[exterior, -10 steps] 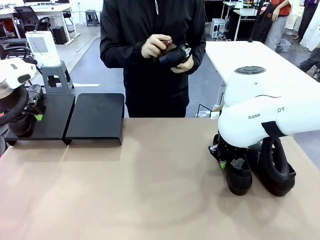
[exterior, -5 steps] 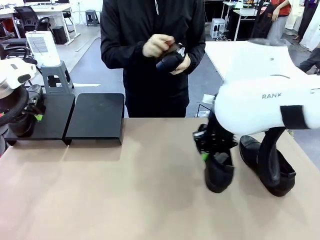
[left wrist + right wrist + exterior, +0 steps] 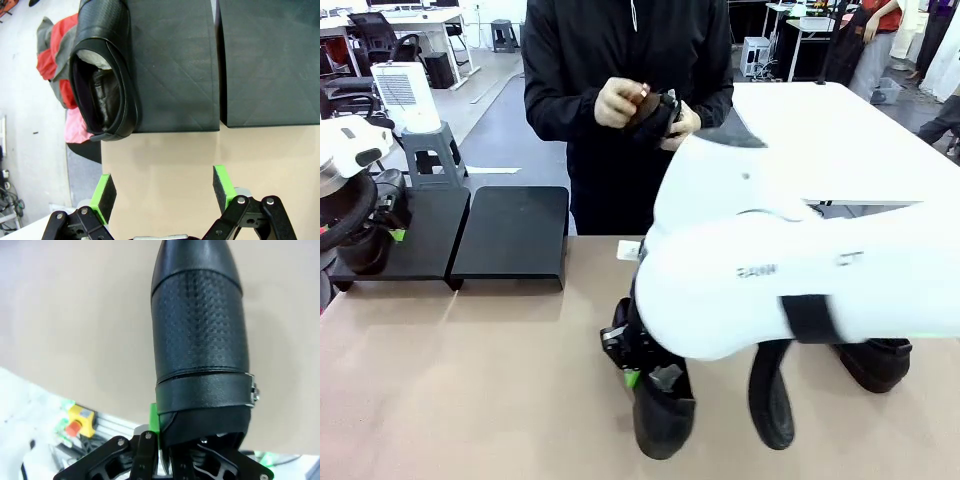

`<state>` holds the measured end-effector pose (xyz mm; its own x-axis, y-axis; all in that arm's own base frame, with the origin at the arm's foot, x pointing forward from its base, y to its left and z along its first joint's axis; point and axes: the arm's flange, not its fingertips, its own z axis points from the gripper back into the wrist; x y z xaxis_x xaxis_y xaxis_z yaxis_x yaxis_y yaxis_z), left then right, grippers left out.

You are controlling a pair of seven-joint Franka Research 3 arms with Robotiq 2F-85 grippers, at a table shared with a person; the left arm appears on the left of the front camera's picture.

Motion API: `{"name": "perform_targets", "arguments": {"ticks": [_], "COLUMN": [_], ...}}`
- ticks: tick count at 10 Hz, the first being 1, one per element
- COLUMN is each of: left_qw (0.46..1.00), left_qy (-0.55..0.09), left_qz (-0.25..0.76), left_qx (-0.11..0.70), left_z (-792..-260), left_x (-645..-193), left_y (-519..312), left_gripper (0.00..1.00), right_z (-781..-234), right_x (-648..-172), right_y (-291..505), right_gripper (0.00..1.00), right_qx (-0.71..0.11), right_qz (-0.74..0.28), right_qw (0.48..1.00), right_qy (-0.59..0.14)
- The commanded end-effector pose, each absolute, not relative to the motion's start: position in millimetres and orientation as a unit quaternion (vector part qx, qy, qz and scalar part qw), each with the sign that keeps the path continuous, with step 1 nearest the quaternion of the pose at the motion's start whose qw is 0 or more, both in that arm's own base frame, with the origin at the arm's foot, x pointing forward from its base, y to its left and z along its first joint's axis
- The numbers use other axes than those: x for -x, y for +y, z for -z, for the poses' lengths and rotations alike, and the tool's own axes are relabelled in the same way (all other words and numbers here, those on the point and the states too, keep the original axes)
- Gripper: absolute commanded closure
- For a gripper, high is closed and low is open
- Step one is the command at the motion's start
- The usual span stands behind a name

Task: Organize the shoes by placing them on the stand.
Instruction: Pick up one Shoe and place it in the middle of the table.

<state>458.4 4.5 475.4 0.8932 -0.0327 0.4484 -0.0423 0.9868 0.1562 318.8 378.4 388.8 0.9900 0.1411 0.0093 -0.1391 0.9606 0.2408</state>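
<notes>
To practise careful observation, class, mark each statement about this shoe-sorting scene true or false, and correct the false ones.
1. The right gripper is shut on a black shoe. True.
2. The left gripper grips a shoe. False: its jaws stand open with nothing between them.
3. A second shoe lies on the stand. True.
4. The person's hands hold nothing. False: they hold a small dark object.
5. No shoe rests on the table. False: a third shoe lies on it at the robot's right.
</notes>
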Motion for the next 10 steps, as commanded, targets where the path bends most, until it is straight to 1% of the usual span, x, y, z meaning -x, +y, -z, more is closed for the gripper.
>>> {"name": "perform_targets", "arguments": {"ticks": [1, 2, 4, 7, 9, 10], "left_qw": [0.968, 0.968, 0.968, 0.968, 0.968, 0.968], "left_qy": [-0.235, -0.235, -0.235, -0.235, -0.235, -0.235], "left_qz": [-0.009, -0.009, -0.009, -0.009, -0.009, -0.009], "left_qx": [-0.087, -0.087, -0.087, -0.087, -0.087, -0.087], "left_z": [-475, -475, -475, -475, -475, -475], "left_x": [-459, -459, -459, -459, -459, -459], "left_y": [4, 4, 4, 4, 4, 4], "left_gripper": [0.0, 0.0, 0.0, 0.0, 0.0, 0.0], "right_z": [-380, -373, -367, -369, -402, -420], "right_x": [-350, -356, -367, -371, -362, -356], "right_y": [395, 398, 400, 395, 364, 342], "right_gripper": [1.0, 0.94, 0.57, 0.02, 0.0, 0.0], "right_qx": [-0.144, -0.151, -0.153, -0.167, -0.19, -0.214], "right_qz": [-0.023, 0.005, 0.047, 0.039, 0.029, 0.012], "right_qw": [0.989, 0.988, 0.986, 0.984, 0.98, 0.977], "right_qy": [-0.033, -0.037, -0.05, -0.046, -0.041, -0.024]}}
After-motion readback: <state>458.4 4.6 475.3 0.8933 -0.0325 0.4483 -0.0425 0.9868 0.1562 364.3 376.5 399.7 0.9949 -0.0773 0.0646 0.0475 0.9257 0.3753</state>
